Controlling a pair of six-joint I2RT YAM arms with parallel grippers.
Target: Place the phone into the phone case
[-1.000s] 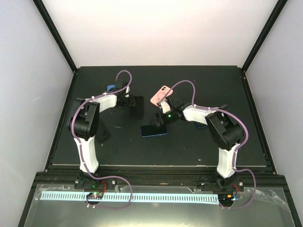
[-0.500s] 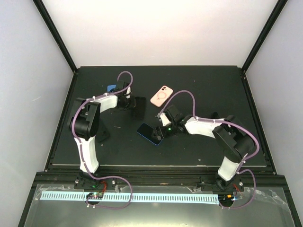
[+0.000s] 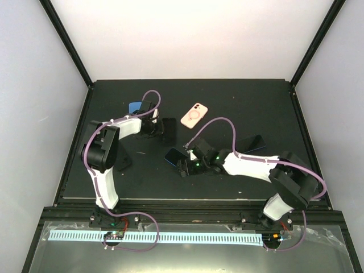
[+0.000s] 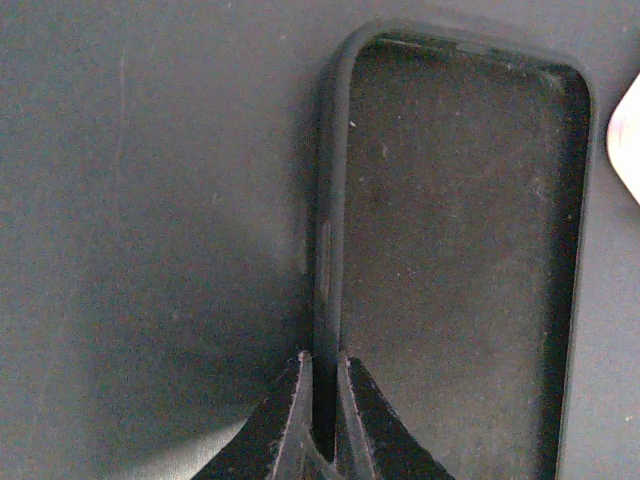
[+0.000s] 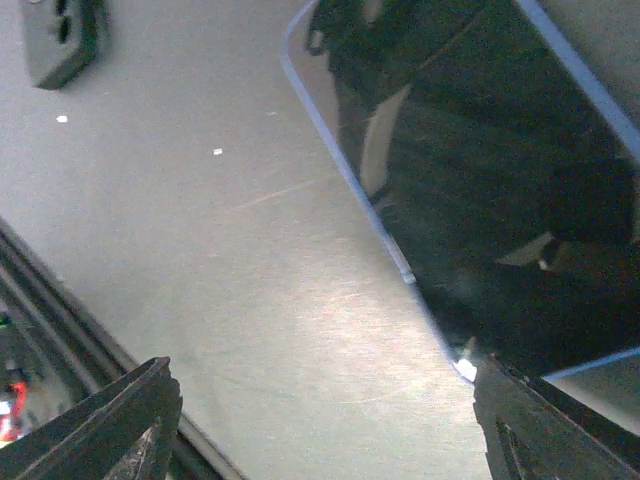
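Observation:
The pale pink phone case [image 3: 194, 115] lies back up at the far middle of the mat, clear of both grippers; its corner shows in the left wrist view [image 4: 626, 150]. The phone [image 3: 174, 157], blue-edged with a dark screen, lies flat and angled near the mat's centre. In the right wrist view the phone [image 5: 480, 190] fills the upper right. My right gripper [image 3: 183, 167] [image 5: 330, 425] is open low over the mat, its right finger at the phone's near corner. My left gripper [image 3: 160, 128] [image 4: 324, 372] is shut on the side wall of an empty black case [image 4: 460, 270].
The black case [image 3: 167, 129] lies left of the pink one. A blue item [image 3: 135, 106] sits behind the left arm. A dark phone-shaped object [image 3: 251, 143] lies at the right. Another lies at the left of the mat [image 3: 148, 182].
The left gripper has shut on the black case's wall. The right arm has swung down and to the left, clear of the pink case, and the phone has turned to an angle.

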